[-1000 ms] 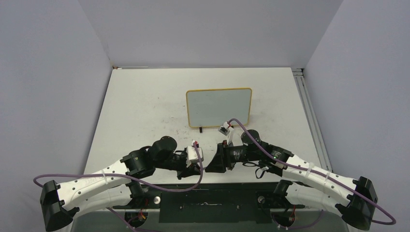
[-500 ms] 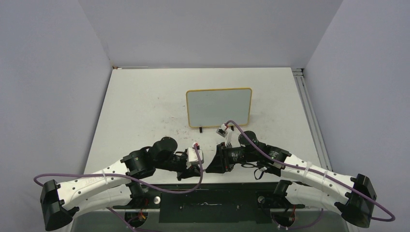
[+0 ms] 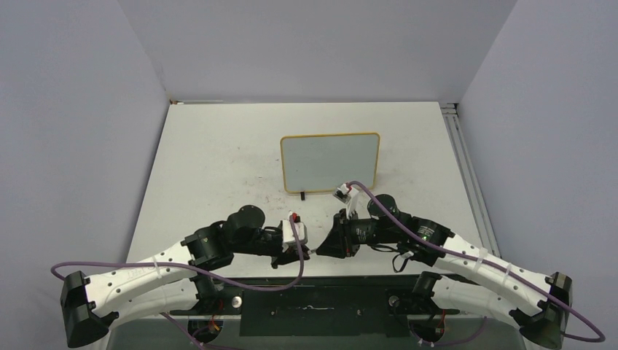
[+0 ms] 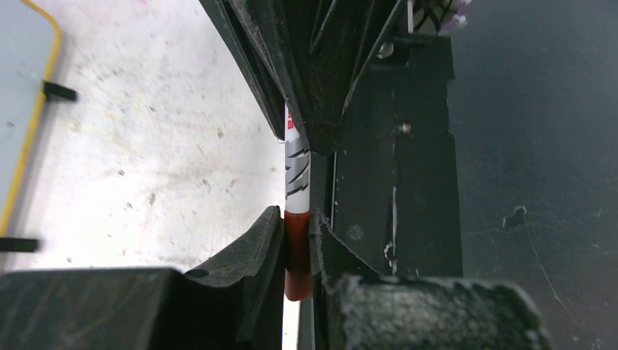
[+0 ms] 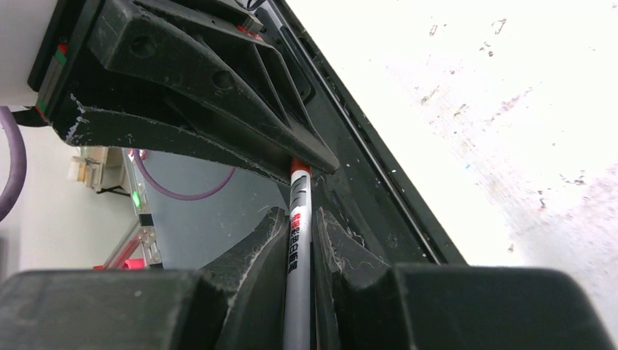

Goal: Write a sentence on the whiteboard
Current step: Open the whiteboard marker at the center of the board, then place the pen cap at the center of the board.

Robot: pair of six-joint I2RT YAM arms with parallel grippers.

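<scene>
Now both arms meet well above the near edge of the tabletop (image 3: 218,160), with the marker (image 4: 296,179) bridging them.

Change in the last second: the right jaws went from partly open to nearly closed, and now pinch the grey barrel (image 5: 297,255). The left jaws are as before, clamped tight on the red end, taken to be the cap (image 4: 296,255).

The whiteboard (image 3: 330,162) stands upright mid-tabletop, well beyond both arms. Its face is blank, with no sentence on it yet.

Reading: each end of the marker is now held by one arm, so the setup suits pulling the two apart to uncap it. Writing has not begun and the task looks to be in its early preparation. Likely risk is the smooth barrel slipping through the right jaws if the cap sits tight.
</scene>
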